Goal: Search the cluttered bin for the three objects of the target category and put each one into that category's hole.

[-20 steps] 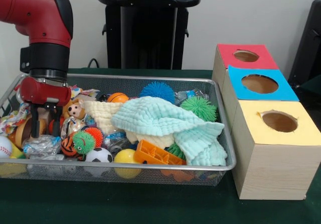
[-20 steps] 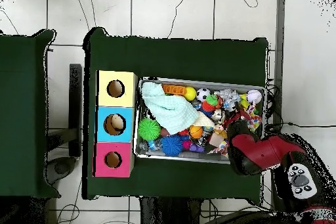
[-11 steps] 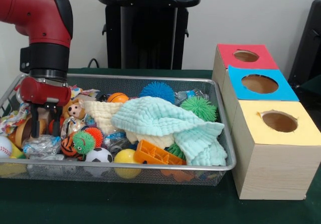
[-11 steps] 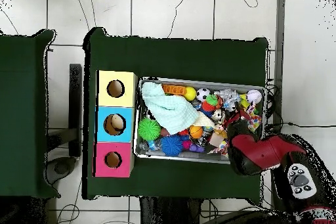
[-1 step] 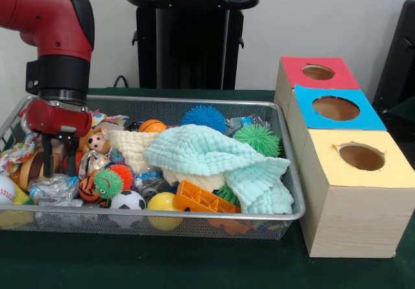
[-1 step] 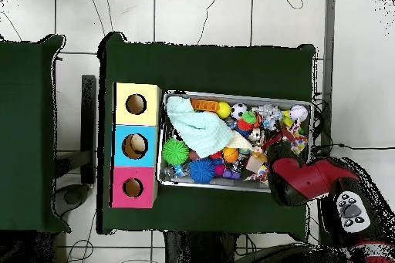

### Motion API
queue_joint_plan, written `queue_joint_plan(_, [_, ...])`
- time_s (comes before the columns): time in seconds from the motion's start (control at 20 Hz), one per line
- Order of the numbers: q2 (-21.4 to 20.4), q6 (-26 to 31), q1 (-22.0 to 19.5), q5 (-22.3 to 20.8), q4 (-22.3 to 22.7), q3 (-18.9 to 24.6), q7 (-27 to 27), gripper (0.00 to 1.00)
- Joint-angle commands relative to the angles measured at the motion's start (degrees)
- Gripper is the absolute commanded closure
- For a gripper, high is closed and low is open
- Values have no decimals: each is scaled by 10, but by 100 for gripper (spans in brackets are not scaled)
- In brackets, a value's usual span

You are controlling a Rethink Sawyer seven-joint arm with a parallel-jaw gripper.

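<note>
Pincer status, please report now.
Pincer open, low in the bin at its end away from the boxes. Nothing gripped. Mint cloth covers toys mid-bin.

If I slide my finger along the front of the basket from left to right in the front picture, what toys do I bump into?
White baseball → soccer ball → yellow ball → orange plastic toy → mint green cloth.

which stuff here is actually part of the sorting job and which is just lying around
Part of the job:
- wire bin of clutter
- three boxes with holes: red, blue, yellow
- gripper, down in the bin's end farthest from the boxes

Which toys are targets is not shown.

Just lying about:
- mint cloth draped over the toys
- black stand behind the table
</note>
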Motion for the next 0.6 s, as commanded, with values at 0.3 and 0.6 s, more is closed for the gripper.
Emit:
queue_joint_plan(0.3, [37,-39,12,-14,-73,51,66,100])
queue_joint_plan(0.6, [38,-36,18,-4,-74,43,64,100])
